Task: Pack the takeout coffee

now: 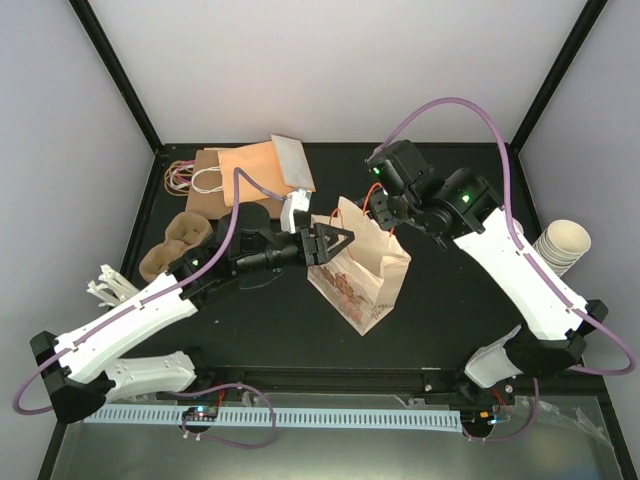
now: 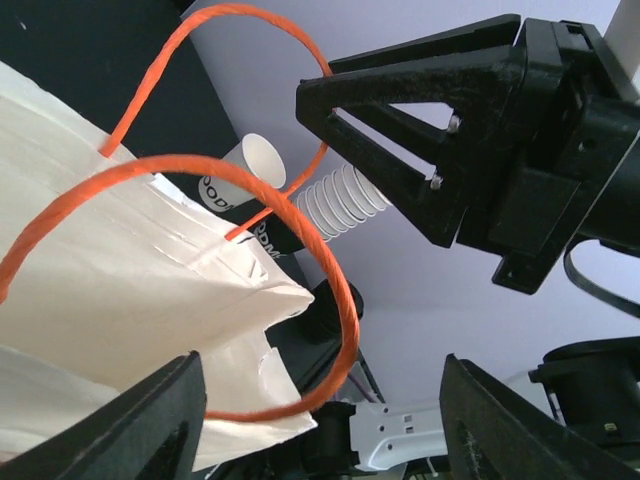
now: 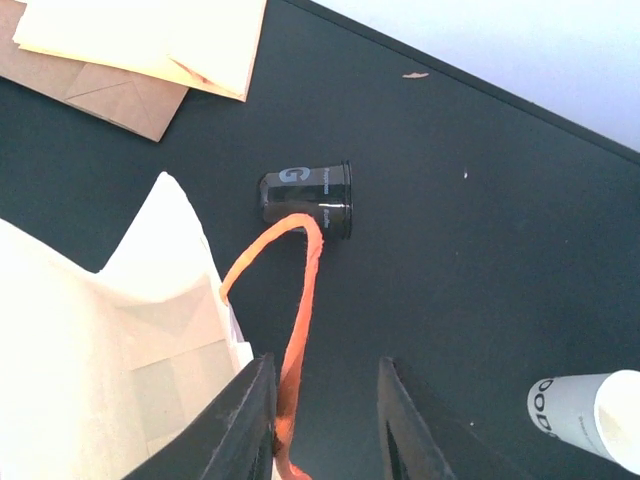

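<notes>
Two claws, both released: your left gripper (image 1: 338, 243) gapes just left of the bag (image 1: 365, 280), and your right gripper (image 3: 323, 365) straddles its orange handle (image 3: 305, 290). Your coffee cup (image 3: 585, 415) sits outside, right of the bag. Withdraw carelessly and that handle snags, toppling the bag.

Your left arm (image 1: 130, 320) & right arm (image 1: 520, 270): white shells, black joints, a purple cable (image 1: 450, 101) on each; green LEDs (image 1: 466, 197) on right; black truss-shaped fingers (image 2: 400, 72) w/ small screws (image 2: 455, 122).
</notes>
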{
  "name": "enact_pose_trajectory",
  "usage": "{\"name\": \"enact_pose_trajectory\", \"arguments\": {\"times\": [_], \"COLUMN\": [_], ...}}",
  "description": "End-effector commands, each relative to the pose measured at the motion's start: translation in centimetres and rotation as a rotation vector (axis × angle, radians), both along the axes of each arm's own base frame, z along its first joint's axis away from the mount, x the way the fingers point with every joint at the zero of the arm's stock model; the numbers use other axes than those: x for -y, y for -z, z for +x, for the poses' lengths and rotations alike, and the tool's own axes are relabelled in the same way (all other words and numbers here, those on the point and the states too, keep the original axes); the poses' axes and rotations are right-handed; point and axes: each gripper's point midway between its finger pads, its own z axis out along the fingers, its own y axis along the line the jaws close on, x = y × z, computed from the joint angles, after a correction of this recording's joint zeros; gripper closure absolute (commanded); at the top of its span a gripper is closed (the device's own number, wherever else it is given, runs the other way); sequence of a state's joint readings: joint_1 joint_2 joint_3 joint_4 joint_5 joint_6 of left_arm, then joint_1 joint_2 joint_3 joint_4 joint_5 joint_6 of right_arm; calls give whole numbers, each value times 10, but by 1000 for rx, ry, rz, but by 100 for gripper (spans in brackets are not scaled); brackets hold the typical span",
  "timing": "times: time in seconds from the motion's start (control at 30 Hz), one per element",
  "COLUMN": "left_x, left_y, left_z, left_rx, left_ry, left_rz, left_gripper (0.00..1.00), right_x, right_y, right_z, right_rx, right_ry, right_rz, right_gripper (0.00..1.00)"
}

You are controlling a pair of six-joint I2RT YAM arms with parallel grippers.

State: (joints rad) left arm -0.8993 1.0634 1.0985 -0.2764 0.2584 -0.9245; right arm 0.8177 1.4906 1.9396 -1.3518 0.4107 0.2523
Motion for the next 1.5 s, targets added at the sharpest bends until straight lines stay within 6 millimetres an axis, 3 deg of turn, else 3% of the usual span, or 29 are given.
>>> {"name": "enact_pose_trajectory", "arguments": {"times": [0.0, 0.1, 0.2, 0.33, 0.53, 0.83, 1.07, 1.47], "left_x": [3, 6, 10, 7, -10, -52, -90, -124], "left_y": [-34, -38, -41, -43, -33, -41, -36, -32], "left_z": [3, 7, 11, 20, 40, 57, 71, 94], "left_rx": [57, 66, 75, 111, 99, 123, 103, 86], "left_ry": [-13, -22, -22, -67, -134, -209, -250, -280], "left_rz": [-79, -89, -86, -66, 54, 71, 86, 88], "left_gripper": [36, 40, 48, 69, 97, 98, 99, 98], "right_x": [2, -3, -5, -5, -10, -28, -58, -101], "right_y": [-4, -4, -6, -11, -14, -15, -17, -18], "right_z": [4, 4, 5, 4, 1, 5, 17, 40], "right_rx": [26, 26, 25, 39, 41, 32, 25, 12], "right_ry": [25, 11, 6, 8, -9, -43, -89, -131], "right_rz": [19, 34, 43, 66, 113, 179, 257, 339], "right_gripper": [71, 75, 85, 99, 99, 99, 99, 99]}}
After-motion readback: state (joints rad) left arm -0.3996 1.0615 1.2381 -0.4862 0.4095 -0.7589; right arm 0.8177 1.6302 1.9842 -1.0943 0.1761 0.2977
